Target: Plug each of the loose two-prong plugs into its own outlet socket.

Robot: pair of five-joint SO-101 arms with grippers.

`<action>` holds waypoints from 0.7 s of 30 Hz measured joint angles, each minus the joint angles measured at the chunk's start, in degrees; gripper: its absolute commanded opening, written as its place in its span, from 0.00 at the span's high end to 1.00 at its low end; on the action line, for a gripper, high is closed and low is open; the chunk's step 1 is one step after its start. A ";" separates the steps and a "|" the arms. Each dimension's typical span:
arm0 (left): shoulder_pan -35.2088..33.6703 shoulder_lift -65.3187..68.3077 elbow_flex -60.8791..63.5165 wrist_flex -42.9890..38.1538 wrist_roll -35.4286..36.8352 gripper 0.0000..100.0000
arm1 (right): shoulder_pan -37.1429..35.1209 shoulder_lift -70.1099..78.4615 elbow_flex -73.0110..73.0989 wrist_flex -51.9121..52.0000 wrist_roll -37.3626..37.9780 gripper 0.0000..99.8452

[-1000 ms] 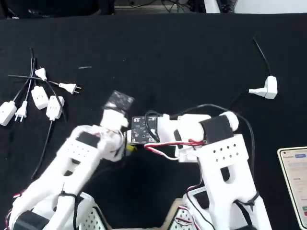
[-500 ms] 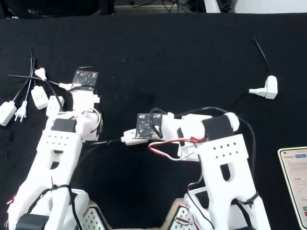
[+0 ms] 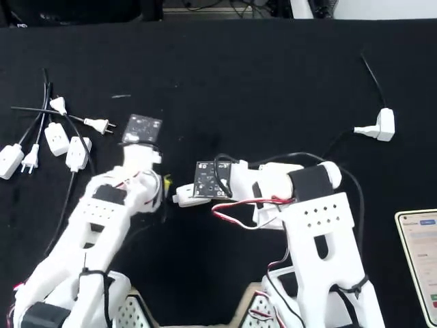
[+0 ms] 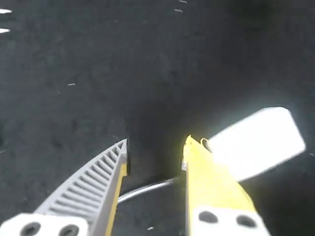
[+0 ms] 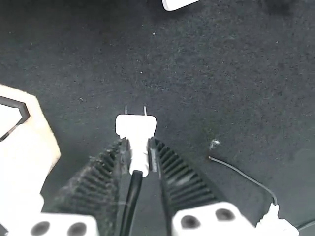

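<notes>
While the right gripper [image 5: 139, 147] is pinching a white plug [image 5: 136, 127] by its neck, prongs pointing outward near the middle of the table [image 3: 273, 82], the left gripper [image 4: 155, 147] is hanging spread and empty beside it. The sockets [image 3: 57, 139] are lying loose, most of them close together at the table's left, one beside the left gripper. Pushing the plug in unsteadied risks sliding a socket away or twisting the plug in the grip.

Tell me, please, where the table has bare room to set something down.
The widest free patch of the table is the far middle, between the cluster of plugs and sockets and the lone white connector. A smaller one lies between that connector and the phone. The near middle is crowded: the right claw grips a plug beside the open left claw.
</notes>
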 measured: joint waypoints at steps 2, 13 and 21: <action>0.18 2.20 0.00 0.00 0.00 0.82 | 0.18 0.00 -1.14 1.14 0.00 0.99; -3.69 24.00 -14.51 4.31 2.64 0.82 | 0.18 0.00 -4.22 3.43 0.00 0.99; 3.96 22.86 -15.74 8.53 2.73 0.82 | 0.18 0.00 -4.22 3.43 0.00 0.99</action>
